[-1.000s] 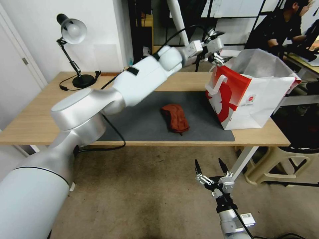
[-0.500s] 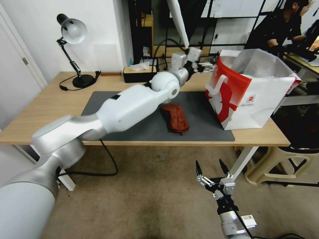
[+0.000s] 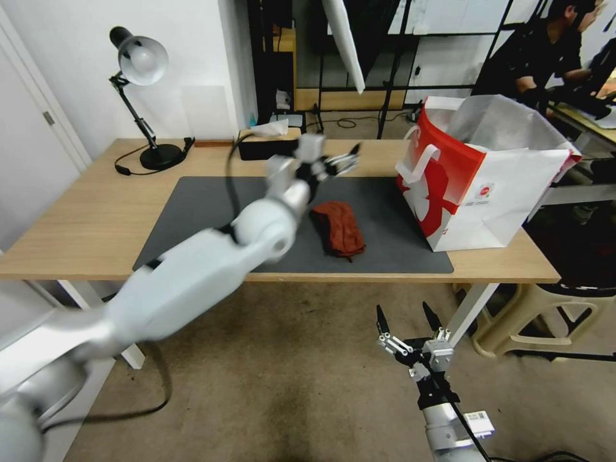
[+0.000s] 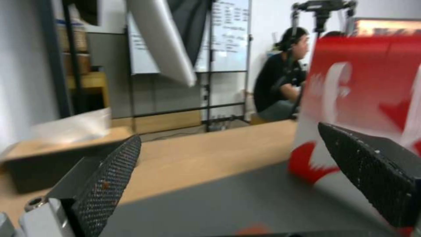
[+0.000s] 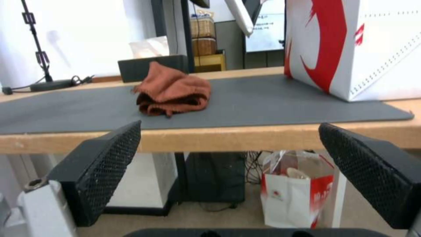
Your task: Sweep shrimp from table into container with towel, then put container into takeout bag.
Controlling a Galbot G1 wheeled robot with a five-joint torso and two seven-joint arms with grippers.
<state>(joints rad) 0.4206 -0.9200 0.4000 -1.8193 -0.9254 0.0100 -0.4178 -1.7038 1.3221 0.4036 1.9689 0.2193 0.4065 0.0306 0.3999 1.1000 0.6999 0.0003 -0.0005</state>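
Below the table's (image 3: 77,253) front edge, the right hand (image 3: 404,316) hangs low with its fingers spread wide, holding nothing. On the grey mat beyond it lies the towel (image 3: 338,228), its long axis running front to back. Just past the towel hovers the left hand (image 3: 340,162), also wide and empty, the farther one. Farther right stands the takeout bag (image 3: 481,186)

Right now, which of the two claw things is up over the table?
The left end effector, open above the grey mat beyond the rust-red towel. The right end effector hangs open below the table edge, over the floor.
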